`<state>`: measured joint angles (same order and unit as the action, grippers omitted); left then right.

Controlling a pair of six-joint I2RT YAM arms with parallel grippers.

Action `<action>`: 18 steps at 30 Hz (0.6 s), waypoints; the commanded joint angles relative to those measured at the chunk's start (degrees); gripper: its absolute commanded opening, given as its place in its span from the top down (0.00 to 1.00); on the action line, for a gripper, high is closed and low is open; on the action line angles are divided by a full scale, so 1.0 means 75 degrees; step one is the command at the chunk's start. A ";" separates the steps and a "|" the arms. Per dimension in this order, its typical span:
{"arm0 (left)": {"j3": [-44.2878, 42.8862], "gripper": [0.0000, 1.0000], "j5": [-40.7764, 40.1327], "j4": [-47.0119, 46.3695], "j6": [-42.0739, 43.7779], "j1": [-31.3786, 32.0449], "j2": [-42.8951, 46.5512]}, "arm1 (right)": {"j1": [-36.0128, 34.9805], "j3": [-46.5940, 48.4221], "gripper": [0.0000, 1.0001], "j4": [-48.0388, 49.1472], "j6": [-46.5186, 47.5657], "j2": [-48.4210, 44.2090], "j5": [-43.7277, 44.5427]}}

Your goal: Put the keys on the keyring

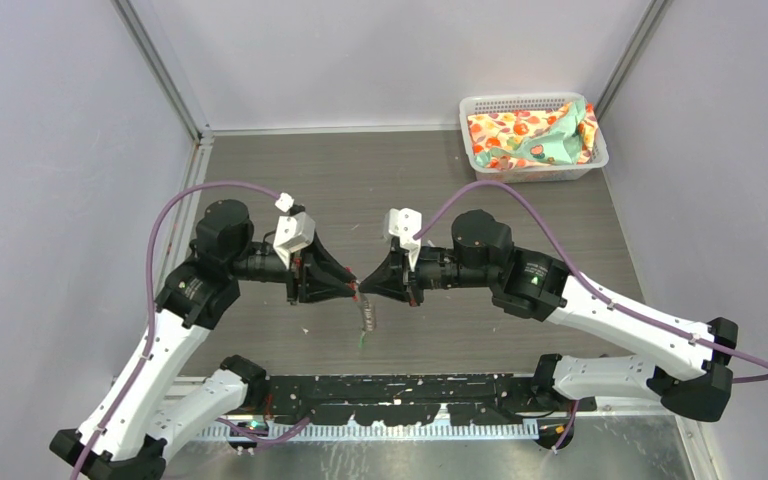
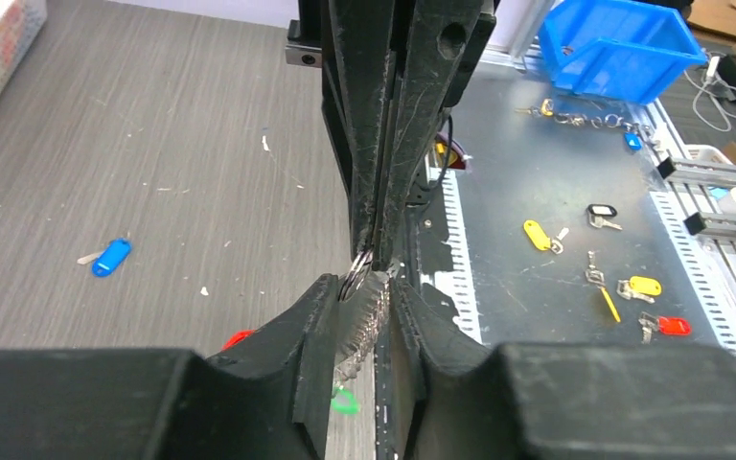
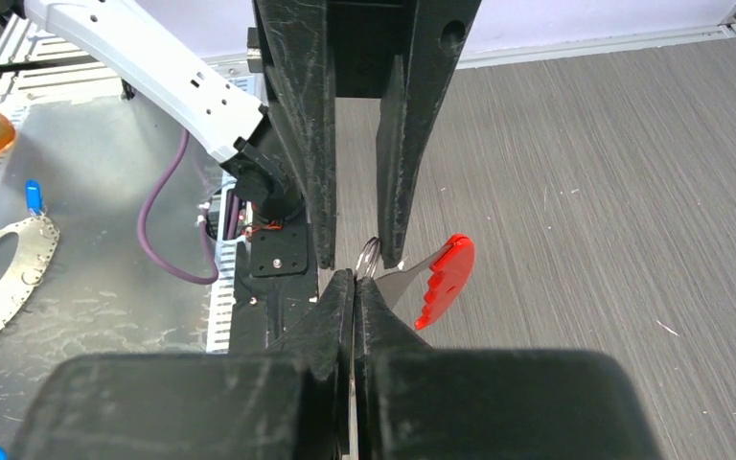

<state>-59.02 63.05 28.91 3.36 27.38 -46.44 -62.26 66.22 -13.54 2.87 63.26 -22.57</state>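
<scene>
My two grippers meet tip to tip above the middle of the table. The right gripper (image 3: 355,278) is shut on the keyring's thin wire ring (image 3: 368,254). The red tag (image 3: 448,276) sticks out to the right of it. The left gripper (image 2: 380,287) is closing on a silvery toothed part of the keyring (image 2: 364,321), with a narrow gap between its jaws. In the top view the keyring (image 1: 368,318) hangs below both grippers, with the green key (image 1: 363,342) at its low end; the green key also shows in the left wrist view (image 2: 345,401). The blue key (image 2: 110,257) lies on the table, apart.
A white basket (image 1: 520,99) with a colourful cloth stands at the back right. A black rail (image 1: 400,405) runs along the near edge. Beyond that edge a metal surface holds several other tags and keys (image 2: 537,235) and a blue bin (image 2: 623,43).
</scene>
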 commanded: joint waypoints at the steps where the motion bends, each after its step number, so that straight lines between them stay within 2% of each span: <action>1: 0.0134 0.77 0.0515 -0.0527 -0.0304 0.0030 0.0045 | -0.0019 0.0327 0.99 0.0661 -0.0110 -0.0023 -0.0163; 5: 0.0159 0.88 0.0636 -0.0153 0.0032 0.0030 0.0068 | -0.0009 0.0273 0.99 0.0841 -0.0134 -0.0052 -0.0064; 9: 0.0249 0.91 0.0561 -0.0053 0.0173 0.0030 0.0137 | -0.0017 0.0241 0.99 0.0951 -0.0155 -0.0042 0.0014; 11: 0.0264 0.88 0.0450 0.0007 0.0211 0.0030 0.0162 | -0.0008 0.0225 0.99 0.0976 -0.0160 -0.0047 0.0054; 13: 0.0248 0.76 0.0448 0.0036 0.0194 0.0030 0.0171 | -0.0007 0.0196 0.99 0.1021 -0.0188 -0.0048 0.0048; 15: 0.0230 0.70 0.0431 -0.0003 0.0143 0.0030 0.0189 | -0.0008 0.0195 0.99 0.1030 -0.0215 -0.0045 -0.0004; 17: 0.0251 0.71 0.0436 -0.0114 0.0091 0.0030 0.0212 | -0.0018 0.0195 0.99 0.1043 -0.0240 -0.0018 -0.0034; 18: 0.0249 0.75 0.0461 -0.0209 0.0045 0.0030 0.0214 | -0.0009 0.0195 0.99 0.1044 -0.0251 -0.0006 -0.0043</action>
<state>-57.32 65.01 28.36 4.54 27.38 -45.60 -62.28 66.22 -12.32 1.54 63.40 -23.03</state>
